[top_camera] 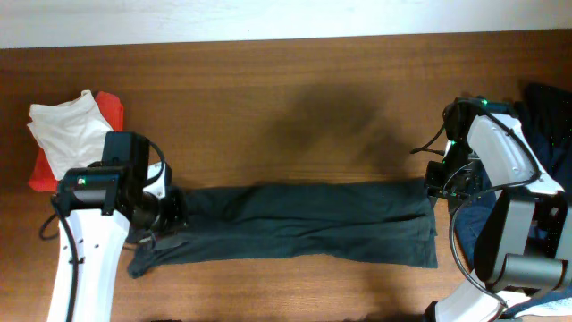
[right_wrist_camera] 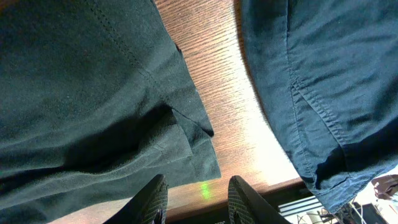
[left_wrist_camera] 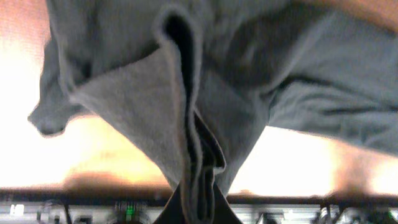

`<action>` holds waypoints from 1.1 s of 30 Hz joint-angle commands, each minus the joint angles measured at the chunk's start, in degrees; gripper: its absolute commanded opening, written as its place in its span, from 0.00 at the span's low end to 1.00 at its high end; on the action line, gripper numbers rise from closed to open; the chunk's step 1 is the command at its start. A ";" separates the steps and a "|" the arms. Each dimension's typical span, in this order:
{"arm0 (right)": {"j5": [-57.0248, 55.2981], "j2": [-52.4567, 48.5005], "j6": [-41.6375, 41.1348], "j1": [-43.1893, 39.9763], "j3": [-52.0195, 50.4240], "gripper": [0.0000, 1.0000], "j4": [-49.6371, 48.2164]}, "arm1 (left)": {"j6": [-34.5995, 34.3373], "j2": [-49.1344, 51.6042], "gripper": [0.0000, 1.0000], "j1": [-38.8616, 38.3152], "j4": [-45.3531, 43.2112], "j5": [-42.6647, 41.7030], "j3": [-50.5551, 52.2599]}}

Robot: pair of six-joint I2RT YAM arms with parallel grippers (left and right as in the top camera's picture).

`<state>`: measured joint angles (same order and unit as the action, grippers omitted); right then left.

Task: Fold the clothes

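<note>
While the left gripper (left_wrist_camera: 198, 208) is clamped tight on a bunched fold of the dark-green T-shirt (top_camera: 313, 224), we see the cloth rising straight out of the closed jaws in the left wrist view, with no gap showing. We log the shirt as a long folded band lying flat on the worktop (top_camera: 295, 107), nearer the near edge than the far one. It runs from the left gripper to near the right gripper. Its left end is gathered at the left gripper, and a loose bit trails toward the near-left corner.

We see the right gripper (right_wrist_camera: 196, 200) parted a moderate way with nothing held. Between its fingers (right_wrist_camera: 152, 199) there is only bare wood and a green light spot (right_wrist_camera: 203, 188). It sits low at the shirt's right end, with the hem corner (right_wrist_camera: 199, 155) just ahead of the fingertips. We cannot tell if they touch.

A navy garment (right_wrist_camera: 323, 93) lies by the right edge, near the shirt with a strip of wood between them. White cloth (top_camera: 67, 130) lies on red cloth (top_camera: 112, 107) at the left edge.
</note>
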<state>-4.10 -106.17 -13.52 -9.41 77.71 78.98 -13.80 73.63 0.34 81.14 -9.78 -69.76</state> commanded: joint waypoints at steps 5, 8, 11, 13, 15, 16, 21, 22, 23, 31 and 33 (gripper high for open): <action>-1.14 0.37 -0.24 0.02 -0.04 0.36 0.04 | -0.52 12.85 0.06 -0.17 -18.73 11.02 8.85; -1.14 0.37 -0.22 0.00 -0.04 0.37 0.04 | -0.55 21.03 0.06 -0.17 -22.69 11.34 8.87; 0.74 0.37 3.45 -0.04 -0.04 0.37 0.04 | -0.57 26.32 0.06 -0.17 -22.67 12.63 8.94; 6.45 0.37 9.01 -1.16 -0.04 0.45 -0.46 | -2.10 29.70 0.09 0.00 -22.69 12.55 10.01; 10.69 0.37 13.00 -3.19 -0.39 0.49 -1.11 | -2.25 30.53 0.33 0.63 -24.11 12.57 11.72; 12.87 0.37 15.17 -4.31 -1.22 0.50 -1.97 | -2.25 30.51 0.37 1.27 -25.73 12.57 12.85; 14.51 0.37 19.32 -7.54 -9.14 0.62 -9.92 | -2.23 30.51 0.56 3.96 -30.58 12.41 16.13; 14.49 0.37 19.30 -7.48 -10.56 0.65 -11.82 | -2.23 30.53 0.56 5.07 -30.62 12.39 16.15; 14.49 0.37 19.28 -7.50 -11.85 0.66 -13.70 | -2.23 30.51 0.56 6.12 -30.75 12.41 16.15; 6.25 0.28 8.37 -7.80 -23.17 0.33 -28.17 | -2.21 30.53 0.57 9.22 -33.59 11.85 16.15; 3.89 0.28 8.35 -8.92 -22.88 0.28 -31.19 | -2.21 30.53 0.57 9.20 -33.51 12.61 16.15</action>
<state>7.42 -102.76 -2.81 -17.10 56.66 53.47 -15.44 100.95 8.45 51.86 -4.29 -55.37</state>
